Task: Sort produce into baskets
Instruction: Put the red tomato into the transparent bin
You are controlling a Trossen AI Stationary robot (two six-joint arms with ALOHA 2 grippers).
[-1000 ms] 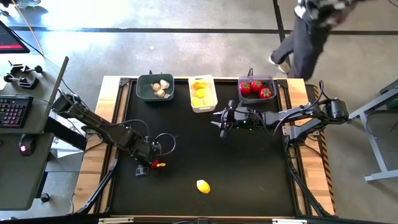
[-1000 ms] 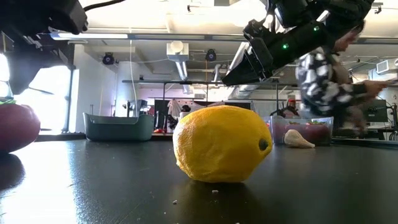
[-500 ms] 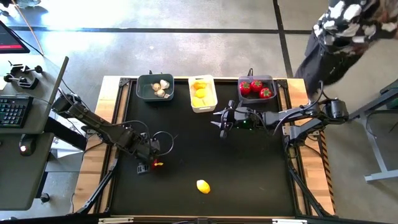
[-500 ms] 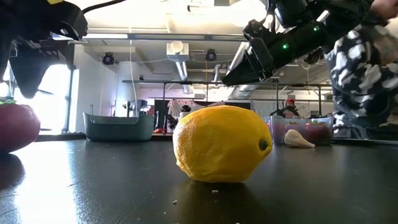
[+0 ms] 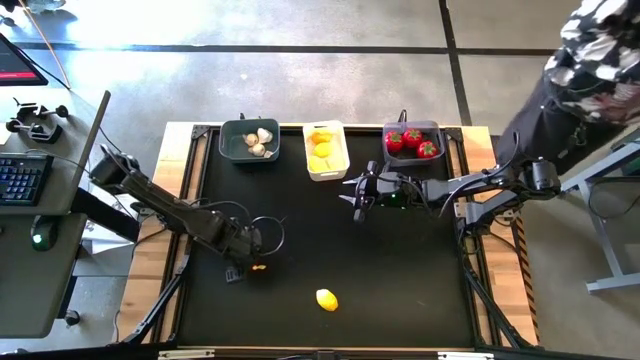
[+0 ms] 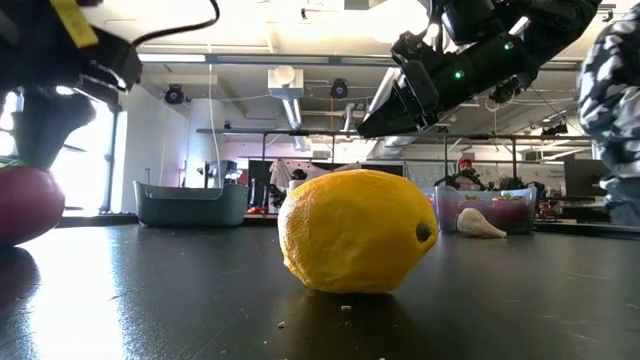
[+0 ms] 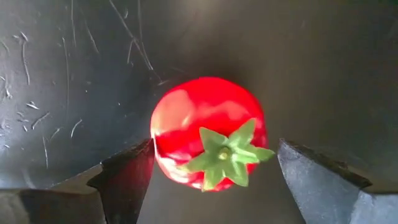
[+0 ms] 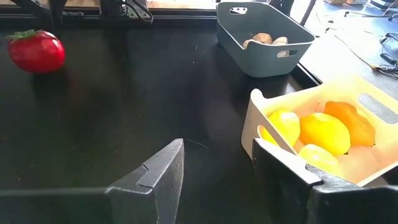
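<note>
- Left gripper (image 5: 250,262) low over mat at 8 o'clock from centre, fingers (image 7: 124,177) spread either side of tomato (image 7: 208,132); one finger close to or touching it, clear gap to the other, not clamped.
- Tomato on mat, green top toward wrist cam; mostly hidden under gripper from above, red edge visible at far left in low view (image 6: 28,203).
- Lemon (image 5: 326,299) loose on mat at 6 o'clock, well apart from both grippers; fills low view (image 6: 356,231).
- Right gripper (image 5: 358,192) hovering at 1 o'clock from centre, just off white bin (image 5: 325,151), fingers (image 8: 158,171) apart, holding nothing.
- Bins along 12 o'clock edge: left grey (image 5: 249,140) with beige pieces (image 5: 259,142), white with lemons (image 5: 321,150), right grey (image 5: 412,142) with tomatoes (image 5: 411,141).
- Person (image 5: 580,80) standing at 2 o'clock off table.
</note>
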